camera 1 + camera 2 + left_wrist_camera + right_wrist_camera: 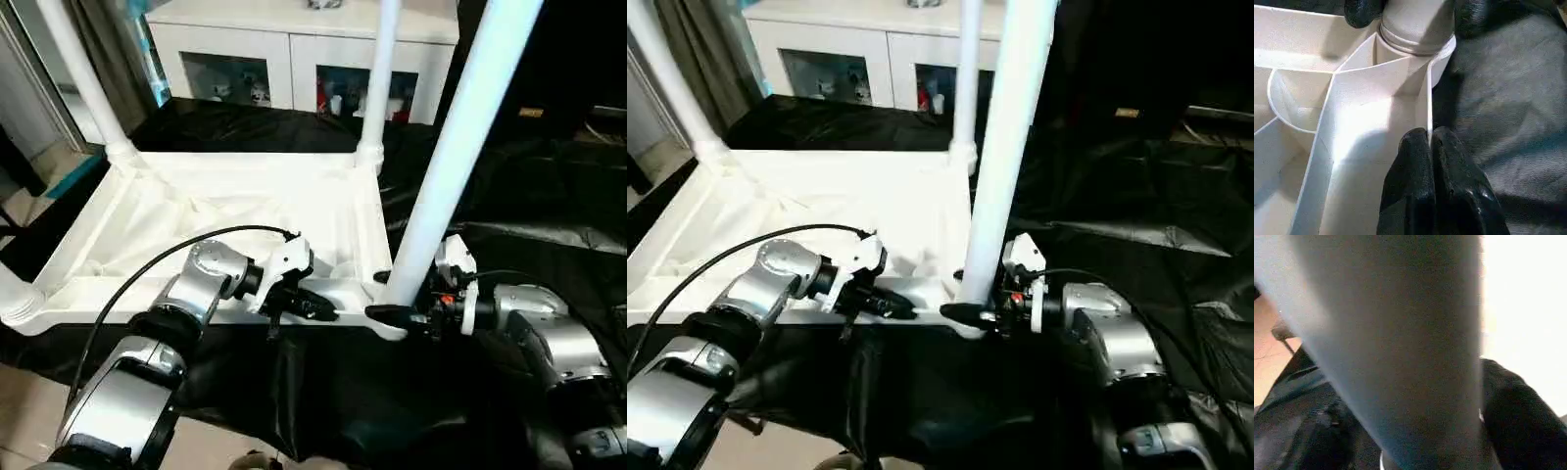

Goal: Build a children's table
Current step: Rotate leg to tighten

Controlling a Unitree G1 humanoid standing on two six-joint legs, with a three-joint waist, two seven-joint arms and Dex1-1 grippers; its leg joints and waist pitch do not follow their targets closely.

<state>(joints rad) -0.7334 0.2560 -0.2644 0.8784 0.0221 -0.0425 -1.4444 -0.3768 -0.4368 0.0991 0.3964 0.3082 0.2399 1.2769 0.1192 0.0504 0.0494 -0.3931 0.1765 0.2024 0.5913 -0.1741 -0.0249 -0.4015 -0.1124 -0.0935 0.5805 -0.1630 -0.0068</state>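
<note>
From the head views, the table top lies upside down on black sheeting, ribbed side up, with legs standing in its corner sockets; the far legs and the near leg are cut off by the upper edge, and a stub at the left edge is barely seen. The left gripper rests on the top's near rim, its fingers together, pinching that rim. Just to its right, the right gripper sits at the foot of the near leg, its black fingers either side of the base; how firmly they grip cannot be told. Behind stands a cabinet; its shelf contents are too small to make out. The left wrist view shows the black fingertips closed on a thin rim wall, the socketed leg just beyond. In the right wrist view, the leg looms close and blurred, partly hiding the fingers. No writing is legible.
</note>
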